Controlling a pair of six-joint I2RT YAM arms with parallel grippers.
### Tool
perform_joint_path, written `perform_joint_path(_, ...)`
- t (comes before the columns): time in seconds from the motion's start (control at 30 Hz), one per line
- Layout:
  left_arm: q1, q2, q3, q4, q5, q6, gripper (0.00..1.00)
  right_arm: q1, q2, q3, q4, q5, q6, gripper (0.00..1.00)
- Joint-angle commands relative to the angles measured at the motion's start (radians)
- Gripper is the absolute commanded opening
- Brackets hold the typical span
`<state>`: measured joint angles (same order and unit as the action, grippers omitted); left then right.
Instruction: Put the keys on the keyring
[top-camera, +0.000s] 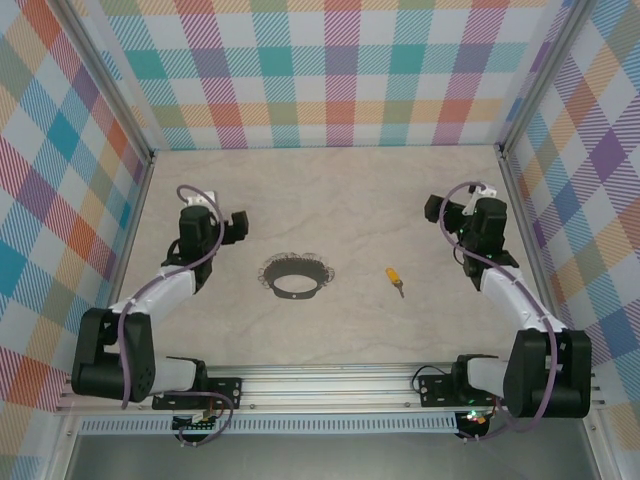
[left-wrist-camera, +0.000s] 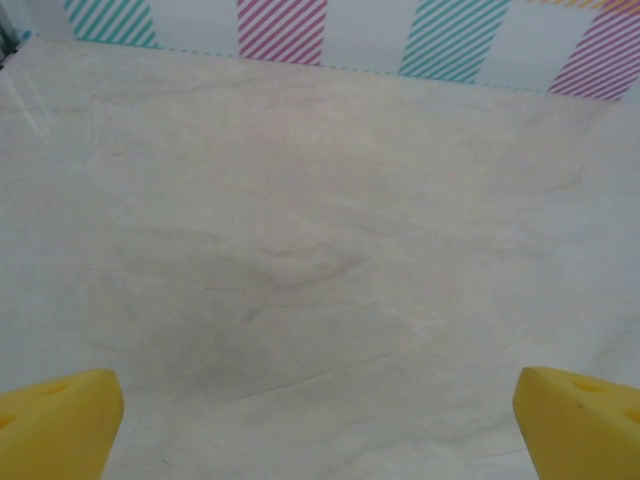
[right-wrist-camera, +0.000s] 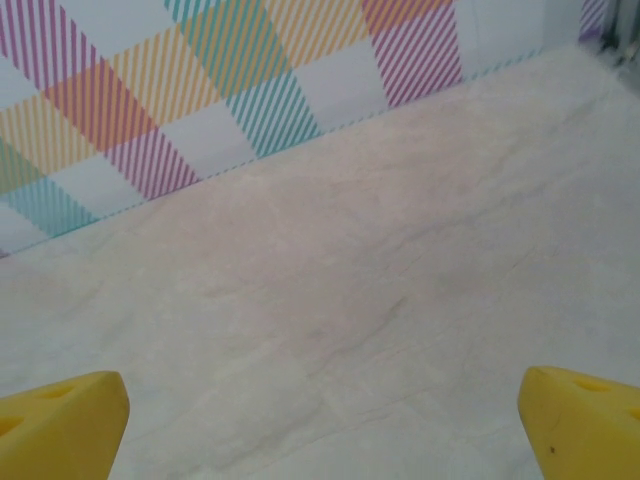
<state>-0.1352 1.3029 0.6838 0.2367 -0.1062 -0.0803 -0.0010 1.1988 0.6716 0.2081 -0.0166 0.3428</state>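
The keyring (top-camera: 296, 276), a thin dark ring fringed with small silvery loops, lies flat near the table's middle. To its right rests a tiny key (top-camera: 395, 279) with a yellow-orange head and a short dark blade. My left gripper (top-camera: 236, 226) hovers left of and behind the ring, open. My right gripper (top-camera: 437, 213) sits right of and behind the key, open too. In the left wrist view the yellow fingertips (left-wrist-camera: 55, 420) stand wide apart over bare table. The right wrist view shows the same wide gap between its fingertips (right-wrist-camera: 60, 420), with nothing between them.
The pale marble-look table (top-camera: 330, 190) is boxed in by plaid walls (top-camera: 330, 70) at the back and both sides. An aluminium rail (top-camera: 330, 385) carrying the arm bases runs along the near edge.
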Motion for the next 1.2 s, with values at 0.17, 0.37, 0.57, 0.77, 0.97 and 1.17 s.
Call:
perform_joint_path(0.17, -0.141, -0.088, 0.153, -0.451, 0.038, -0.382, 1.0, 0.14, -0.026, -0.017, -0.264, -0.388, 0.196, 0.82)
perform_joint_path(0.37, -0.321, -0.195, 0.04, -0.492, 0.058, -0.437, 1.0, 0.379, -0.044, -0.097, -0.269, -0.391, 0.287, 0.76)
perform_joint_path(0.57, -0.407, -0.335, -0.094, -0.505, 0.029, -0.532, 1.0, 0.558, 0.063, -0.134, -0.141, -0.365, 0.391, 0.67)
perform_joint_path(0.77, -0.432, -0.388, -0.142, -0.492, 0.025, -0.557, 1.0, 0.659, 0.257, -0.073, -0.028, -0.365, 0.435, 0.58)
perform_joint_path(0.97, -0.44, -0.351, -0.127, -0.494, 0.035, -0.552, 1.0, 0.695, 0.386, 0.005, 0.012, -0.347, 0.445, 0.58)
perform_joint_path(1.17, -0.449, -0.326, -0.118, -0.5, 0.037, -0.54, 1.0, 0.7, 0.484, 0.059, 0.057, -0.362, 0.465, 0.57)
